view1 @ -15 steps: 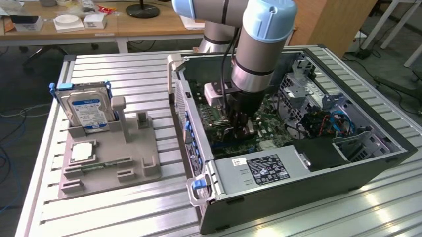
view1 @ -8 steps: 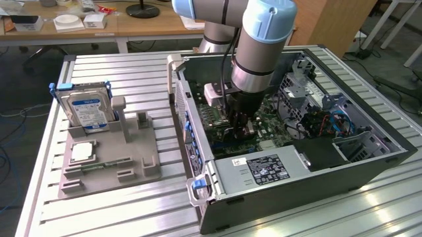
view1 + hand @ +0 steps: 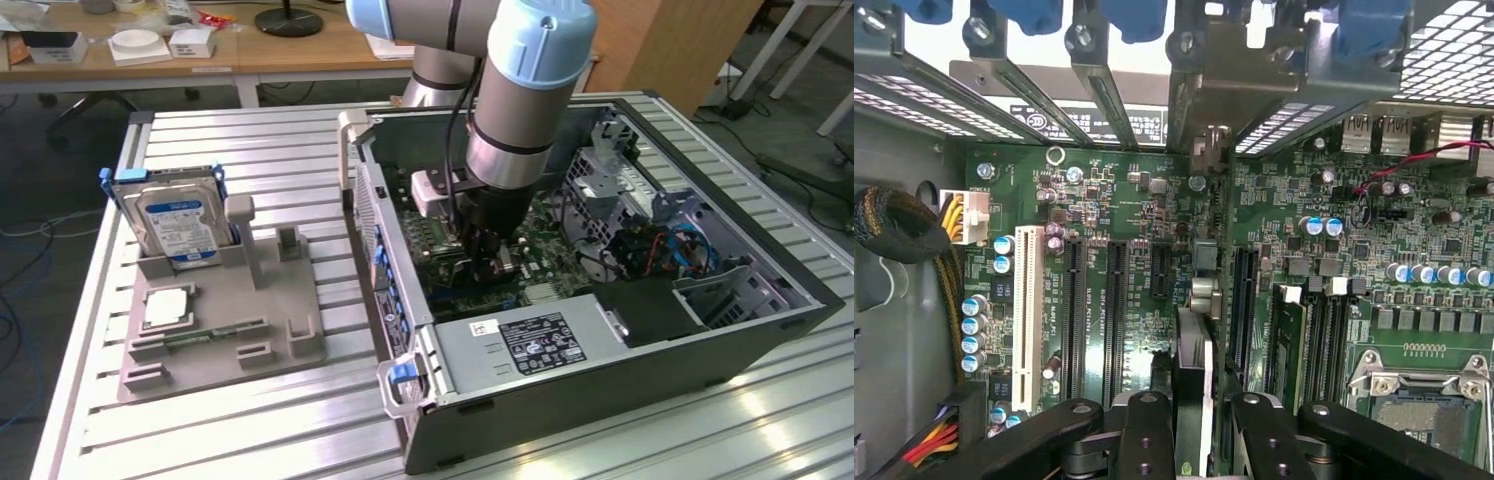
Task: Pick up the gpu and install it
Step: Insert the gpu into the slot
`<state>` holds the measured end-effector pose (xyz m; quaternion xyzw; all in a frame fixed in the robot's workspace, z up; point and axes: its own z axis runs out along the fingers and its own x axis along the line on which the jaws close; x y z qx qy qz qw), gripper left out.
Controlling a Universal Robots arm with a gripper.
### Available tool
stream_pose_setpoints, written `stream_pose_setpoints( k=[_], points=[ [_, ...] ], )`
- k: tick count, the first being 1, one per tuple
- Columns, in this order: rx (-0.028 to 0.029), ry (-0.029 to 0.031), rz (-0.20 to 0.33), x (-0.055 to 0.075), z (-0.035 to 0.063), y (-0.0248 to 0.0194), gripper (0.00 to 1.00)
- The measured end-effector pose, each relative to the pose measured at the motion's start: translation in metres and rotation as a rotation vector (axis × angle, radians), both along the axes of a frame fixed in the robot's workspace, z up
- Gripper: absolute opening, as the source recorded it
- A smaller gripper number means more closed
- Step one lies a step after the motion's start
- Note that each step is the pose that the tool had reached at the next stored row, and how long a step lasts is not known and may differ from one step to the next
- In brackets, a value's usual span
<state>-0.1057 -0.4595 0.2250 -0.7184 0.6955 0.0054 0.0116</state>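
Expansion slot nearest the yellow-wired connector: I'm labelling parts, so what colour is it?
White expansion slot; the neighbouring slots are black. Wrist view shows it best.

The exterior view looks down from high and some way off, across the table (image 3: 240, 420) and into the open computer case (image 3: 601, 380). The wrist view sits close above the motherboard (image 3: 1124, 190) inside that case, facing down. Both share the motherboard.

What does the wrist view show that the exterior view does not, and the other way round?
Wrist view alone: the gripper shut on the gpu, edge-on above the motherboard's black slots, and the white slot.
Exterior view alone: the hard drive upright in the grey holder tray, and the power supply.
Both: the green motherboard inside the open computer case.
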Motion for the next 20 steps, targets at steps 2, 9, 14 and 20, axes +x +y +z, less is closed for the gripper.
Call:
stream_pose_setpoints(
  k=[2, 9, 14, 20],
  points=[
    [0.0009, 0.001, 0.0, -0.0004, -0.0002, 0.0001, 0.27],
    [0.0013, 0.0012, -0.001, -0.0008, -0.0002, 0.0003, 0.27],
    [0.0013, 0.0012, -0.001, -0.0008, -0.0003, 0.0002, 0.27],
    [0.0013, 0.0012, -0.001, -0.0008, -0.0003, 0.0002, 0.27]
  ],
)
